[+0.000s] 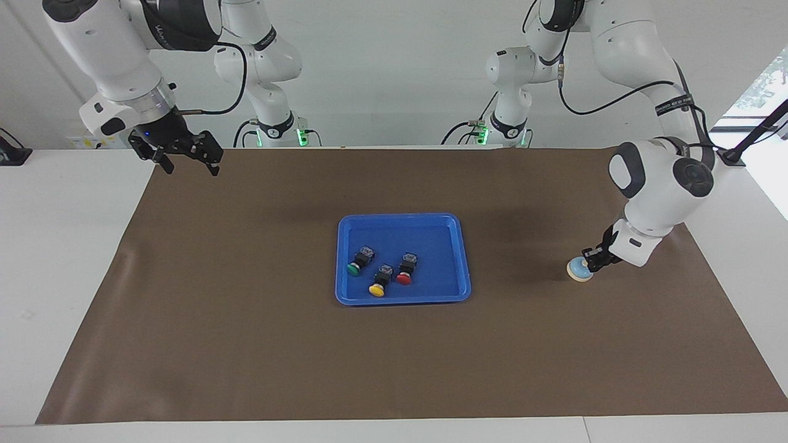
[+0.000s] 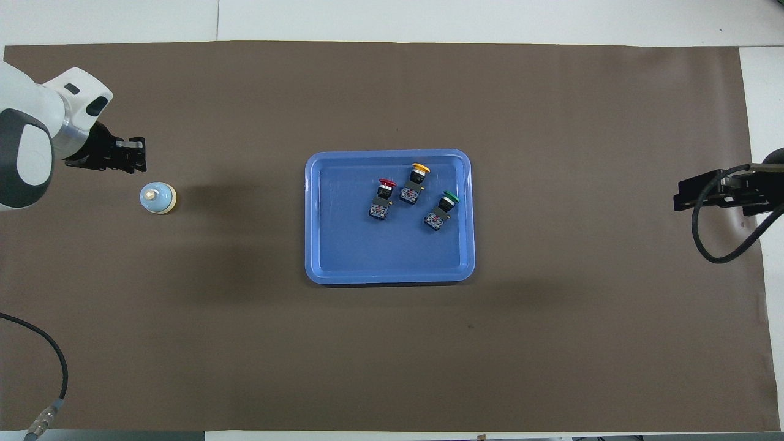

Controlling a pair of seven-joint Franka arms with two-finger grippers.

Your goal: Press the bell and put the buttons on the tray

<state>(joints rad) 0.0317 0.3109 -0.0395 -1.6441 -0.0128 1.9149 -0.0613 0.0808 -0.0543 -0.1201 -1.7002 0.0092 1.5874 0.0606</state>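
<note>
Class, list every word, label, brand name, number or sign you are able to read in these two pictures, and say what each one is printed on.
No text can be read.
Right arm: pale lettering on its dark joint band, too blurred to read.
Left arm: pale lettering on its black strap, too small to read.
The buttons: markings on the black bodies, illegible.
The tray and the bell: no print visible.

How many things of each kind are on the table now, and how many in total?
Buttons: 3, lying in the tray: green, yellow, red
Tray: 1
Bell: 1
Total: 5
</note>
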